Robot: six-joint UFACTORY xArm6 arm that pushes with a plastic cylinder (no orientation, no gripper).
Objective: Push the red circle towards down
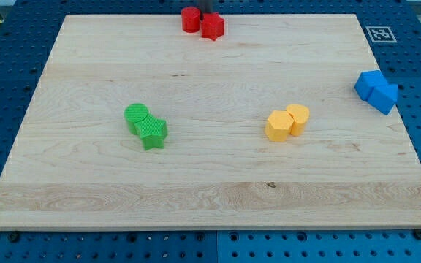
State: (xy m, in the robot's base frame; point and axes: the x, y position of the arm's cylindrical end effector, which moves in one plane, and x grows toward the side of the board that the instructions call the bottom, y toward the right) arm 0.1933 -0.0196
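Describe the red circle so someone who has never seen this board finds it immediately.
Start at the wooden board's top edge, slightly left of centre, where two red blocks sit together. The red circle is the left one, round; its neighbour on the right is the red star.

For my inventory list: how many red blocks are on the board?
2, both at the view's top edge: the red circle on the left, the red star touching it on the right. My tip is barely visible.

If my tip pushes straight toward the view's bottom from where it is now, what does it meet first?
Probably the red pair: my tip is barely in view at the top edge, just behind the red circle and red star. It seems to sit between them, so which it touches first is unclear.
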